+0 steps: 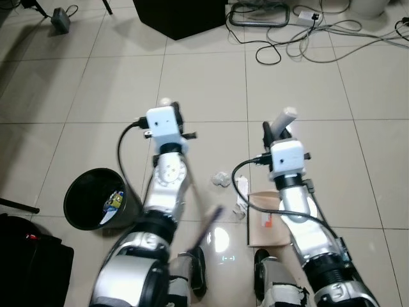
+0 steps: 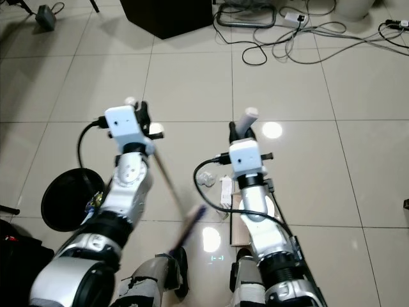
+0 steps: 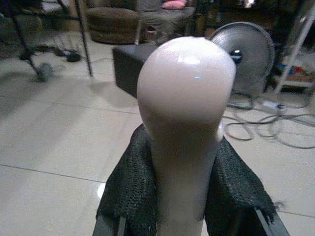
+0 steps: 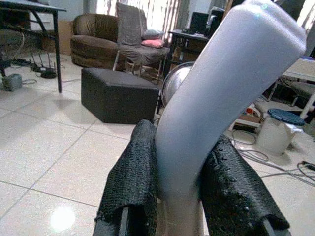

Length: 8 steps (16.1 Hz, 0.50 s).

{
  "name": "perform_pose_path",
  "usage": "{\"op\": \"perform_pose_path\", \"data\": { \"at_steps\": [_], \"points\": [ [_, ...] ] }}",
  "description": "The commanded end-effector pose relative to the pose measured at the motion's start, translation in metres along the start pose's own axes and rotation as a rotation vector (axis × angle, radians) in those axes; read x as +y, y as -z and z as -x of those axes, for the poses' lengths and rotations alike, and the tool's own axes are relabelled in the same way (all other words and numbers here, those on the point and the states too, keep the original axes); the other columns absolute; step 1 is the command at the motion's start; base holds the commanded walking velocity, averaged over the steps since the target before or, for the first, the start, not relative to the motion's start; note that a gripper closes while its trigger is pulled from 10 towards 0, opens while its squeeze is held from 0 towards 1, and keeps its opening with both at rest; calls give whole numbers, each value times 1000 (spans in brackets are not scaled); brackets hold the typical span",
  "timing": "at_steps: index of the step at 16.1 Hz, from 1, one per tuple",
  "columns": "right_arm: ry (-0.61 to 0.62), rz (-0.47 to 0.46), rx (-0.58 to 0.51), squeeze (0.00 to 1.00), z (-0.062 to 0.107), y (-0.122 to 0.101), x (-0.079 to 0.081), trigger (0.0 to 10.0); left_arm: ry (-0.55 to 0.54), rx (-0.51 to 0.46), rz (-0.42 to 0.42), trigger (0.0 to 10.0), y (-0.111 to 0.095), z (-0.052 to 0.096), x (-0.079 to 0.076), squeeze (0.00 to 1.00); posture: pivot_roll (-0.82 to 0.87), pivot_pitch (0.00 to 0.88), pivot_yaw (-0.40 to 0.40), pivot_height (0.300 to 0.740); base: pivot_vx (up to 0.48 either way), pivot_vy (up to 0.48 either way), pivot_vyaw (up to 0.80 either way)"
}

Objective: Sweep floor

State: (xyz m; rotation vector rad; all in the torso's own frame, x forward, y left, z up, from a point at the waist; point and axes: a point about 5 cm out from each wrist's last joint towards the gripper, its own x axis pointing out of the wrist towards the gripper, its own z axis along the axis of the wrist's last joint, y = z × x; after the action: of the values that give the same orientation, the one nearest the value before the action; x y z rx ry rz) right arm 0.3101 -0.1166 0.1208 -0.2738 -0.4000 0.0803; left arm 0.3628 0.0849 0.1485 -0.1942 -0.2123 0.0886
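Brown dustpan (image 1: 265, 224) lies flat on the tiled floor (image 1: 204, 83) beside the robot's feet, with crumpled paper scraps (image 1: 221, 180) just beyond it. Left tool (image 3: 177, 196) pinches the pale broom handle (image 3: 184, 108); right tool (image 4: 179, 196) pinches the grey dustpan handle (image 4: 221, 93). Black bin (image 1: 96, 198) stands left. Cables (image 1: 307, 38) sprawl farther off.

Left end effector (image 3: 184, 196), right end effector (image 4: 179, 196) clamped.
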Motion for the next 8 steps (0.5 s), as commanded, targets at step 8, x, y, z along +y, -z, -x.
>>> {"op": "perform_pose_path", "data": {
  "at_steps": [8],
  "points": [
    [48,-57,4,0,-11,1,-1,10000,167,86,440,10000,-11,21,-58,0,69,290,142,740,0,0,0]
  ]
}}
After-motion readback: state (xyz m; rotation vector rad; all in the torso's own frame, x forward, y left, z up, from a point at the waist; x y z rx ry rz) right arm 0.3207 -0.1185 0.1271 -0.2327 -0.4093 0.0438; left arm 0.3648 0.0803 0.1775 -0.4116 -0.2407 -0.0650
